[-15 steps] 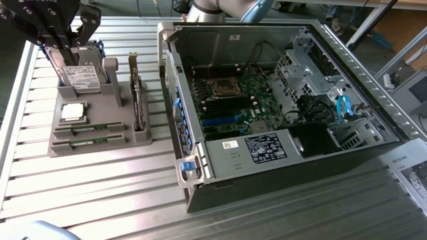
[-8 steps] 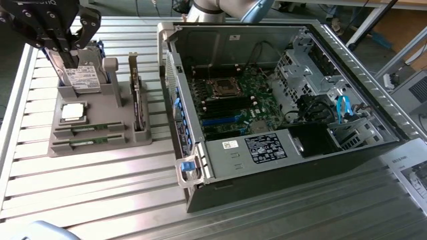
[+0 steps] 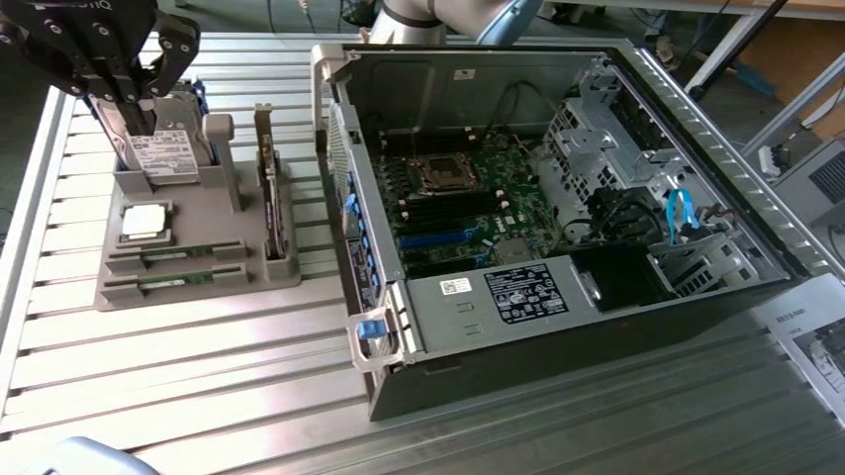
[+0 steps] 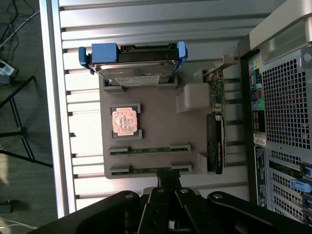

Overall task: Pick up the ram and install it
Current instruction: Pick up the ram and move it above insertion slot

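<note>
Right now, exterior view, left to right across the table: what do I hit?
Ram sticks in the grey holder → upright expansion card → blue latch → processor socket → blue cable → printed sheet.

Lit brightly but unevenly from overhead. Glares white along the ribs of the metal counter point(image 3: 185, 366), strongest toward the exterior view's left. Sinks into shade inside the open computer case point(image 3: 422, 84), deepest around the black box point(image 3: 620, 277). Bleaches the square chip point(image 4: 126, 121) to pale pink in the wrist view; leaves the gripper point(image 4: 169, 181) and the floor point(image 4: 19, 122) nearly black.
</note>
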You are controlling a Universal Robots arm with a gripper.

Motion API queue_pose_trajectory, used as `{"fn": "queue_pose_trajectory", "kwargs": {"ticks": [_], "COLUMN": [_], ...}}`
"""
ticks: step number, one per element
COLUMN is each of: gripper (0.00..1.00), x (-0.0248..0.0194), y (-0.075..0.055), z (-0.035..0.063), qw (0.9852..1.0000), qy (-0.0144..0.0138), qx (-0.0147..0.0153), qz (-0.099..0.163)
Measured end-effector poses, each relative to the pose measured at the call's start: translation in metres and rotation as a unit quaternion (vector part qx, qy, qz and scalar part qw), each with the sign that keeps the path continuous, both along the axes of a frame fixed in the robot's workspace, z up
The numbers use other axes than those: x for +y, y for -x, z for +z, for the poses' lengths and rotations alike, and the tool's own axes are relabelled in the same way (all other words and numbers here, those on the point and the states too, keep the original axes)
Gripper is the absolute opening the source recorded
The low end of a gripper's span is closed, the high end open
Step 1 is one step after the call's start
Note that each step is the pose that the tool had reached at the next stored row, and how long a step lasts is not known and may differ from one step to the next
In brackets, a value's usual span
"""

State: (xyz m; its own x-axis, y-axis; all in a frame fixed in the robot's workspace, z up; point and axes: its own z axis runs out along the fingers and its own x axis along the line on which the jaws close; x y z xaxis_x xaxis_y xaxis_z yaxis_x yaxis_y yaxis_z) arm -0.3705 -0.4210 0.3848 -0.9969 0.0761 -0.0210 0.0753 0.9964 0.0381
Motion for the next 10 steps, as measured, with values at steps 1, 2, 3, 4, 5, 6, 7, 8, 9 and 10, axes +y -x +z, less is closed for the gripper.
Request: {"fn": "queue_pose_trajectory", "kwargs": {"ticks": [1,2,3,4,5,6,7,8,9,10], "gripper": [0.10,0.10,0.10,0.10,0.10,0.10,0.10,0.10,0.10,0.10], "x": [0.0000,0.0000,0.0000,0.0000,0.0000,0.0000,0.0000,0.0000,0.0000,0.0000], "y": [0.0000,0.0000,0.0000,0.0000,0.0000,0.0000,0.0000,0.0000,0.0000,0.0000], "z": [0.0000,0.0000,0.0000,0.0000,0.0000,0.0000,0.0000,0.0000,0.0000,0.0000], "qw": [1.0000,1.0000,1.0000,1.0000,1.0000,1.0000,1.0000,1.0000,1.0000,0.9999], "qy": [0.0000,0.0000,0.0000,0.0000,0.0000,0.0000,0.0000,0.0000,0.0001,0.0002], "qx": [0.0000,0.0000,0.0000,0.0000,0.0000,0.0000,0.0000,0.0000,0.0000,0.0000], "qz": [0.000,0.000,0.000,0.000,0.000,0.001,0.002,0.005,0.009,0.014]}}
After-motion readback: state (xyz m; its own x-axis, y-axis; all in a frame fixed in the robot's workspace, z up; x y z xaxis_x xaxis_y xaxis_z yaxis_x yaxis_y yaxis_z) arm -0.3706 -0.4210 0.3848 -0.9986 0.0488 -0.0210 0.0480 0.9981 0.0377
